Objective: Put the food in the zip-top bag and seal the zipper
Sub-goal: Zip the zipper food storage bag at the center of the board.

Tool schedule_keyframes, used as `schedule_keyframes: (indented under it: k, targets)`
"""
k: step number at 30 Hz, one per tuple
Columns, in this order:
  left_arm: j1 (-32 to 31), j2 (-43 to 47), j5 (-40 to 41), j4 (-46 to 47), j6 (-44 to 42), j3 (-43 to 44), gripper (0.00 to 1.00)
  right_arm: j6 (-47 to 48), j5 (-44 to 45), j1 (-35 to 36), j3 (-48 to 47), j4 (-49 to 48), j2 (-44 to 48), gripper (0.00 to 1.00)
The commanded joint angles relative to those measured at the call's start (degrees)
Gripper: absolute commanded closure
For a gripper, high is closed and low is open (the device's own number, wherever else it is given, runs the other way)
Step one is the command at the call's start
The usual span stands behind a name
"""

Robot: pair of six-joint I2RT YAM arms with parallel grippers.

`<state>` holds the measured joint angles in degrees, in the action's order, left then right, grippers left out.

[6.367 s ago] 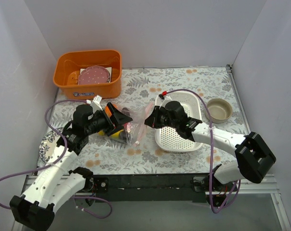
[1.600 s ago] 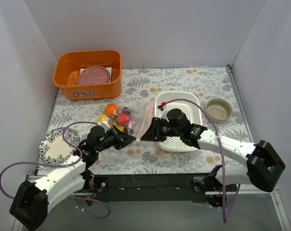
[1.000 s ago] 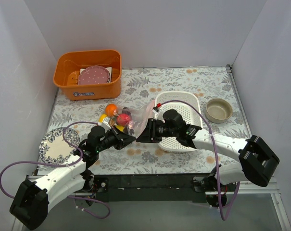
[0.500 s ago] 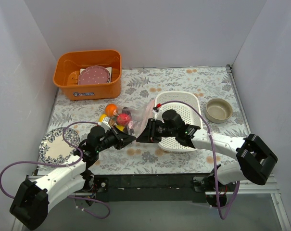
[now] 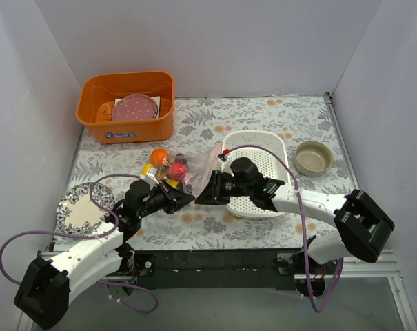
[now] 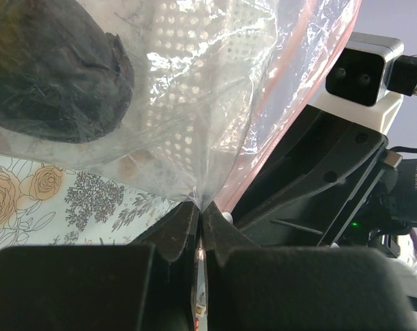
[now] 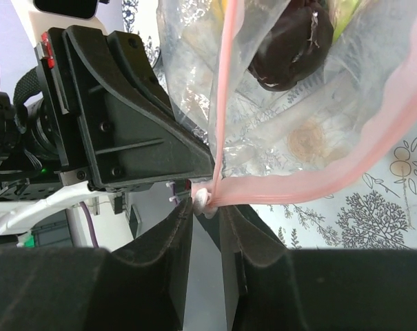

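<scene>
Bag: the clear bag (image 5: pixel 196 170) lies on the bench (image 5: pixel 263 114), just left of the white basket (image 5: pixel 263 155) and nearer than the orange bin (image 5: pixel 125 126). Its near corner is lifted between the two arms.
Food: the pieces (image 5: pixel 168 165) are grouped at the far left part of the bag. An orange (image 5: pixel 160 154), a red apple (image 5: pixel 176 169) and a yellow piece (image 5: pixel 150 168) can be told apart from above. A dark piece (image 6: pixel 53 69) shows through the film in both wrist views, so it is inside. For the orange I cannot tell if it is under the film.
Zipper: the pink strip (image 7: pixel 318 185) leaves the right jaws in two branches, one going up and one going to the right. I cannot tell if it is sealed.
Left jaws: clenched on a thin fold of the bag's film, just beside the pink strip. The left arm (image 5: pixel 91 255) reaches in from the near left.
Right jaws: still slightly open around the pink strip at a small white piece (image 7: pixel 202 198). The right arm (image 5: pixel 311 203) passes over the near part of the basket.
Jaws together: they face each other very near, both at the same corner of the bag.
Bin: a pink speckled plate (image 5: pixel 134 108) lies inside it.
Other: a beige bowl (image 5: pixel 311 158) stands right of the basket, and a blue patterned plate (image 5: pixel 74 207) lies at the left edge of the bench.
</scene>
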<state>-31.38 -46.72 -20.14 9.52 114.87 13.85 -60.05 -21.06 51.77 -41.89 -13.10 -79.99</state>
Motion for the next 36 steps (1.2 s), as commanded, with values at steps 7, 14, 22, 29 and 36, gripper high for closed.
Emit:
schedule_keyframes:
  k: [7, 14, 22, 29, 36]
  targets:
    - [-0.3, 0.0, 0.1, 2.1, 14.4, -0.6, 1.0, 0.1, 0.8, 0.2, -1.1, -3.4, 1.1, 0.79]
    - [-0.3, 0.8, -1.0, 4.2, 16.4, -2.5, 1.0, 0.3, 2.7, 0.2, -0.4, -3.0, 1.9, 0.87]
    - [-0.3, 2.2, -1.1, 5.5, 18.0, -4.0, 0.92, 0.5, 2.9, 0.1, -0.4, -3.9, 1.9, 0.87]
    - [-0.3, 2.6, -1.4, 6.7, 18.8, -4.4, 0.86, 0.5, 2.9, 0.1, -0.2, -3.9, 1.8, 0.87]
    - [-0.3, 2.2, -2.3, 7.7, 19.7, -4.4, 0.81, 0.5, 3.2, 0.0, -0.2, -4.3, 1.5, 0.87]
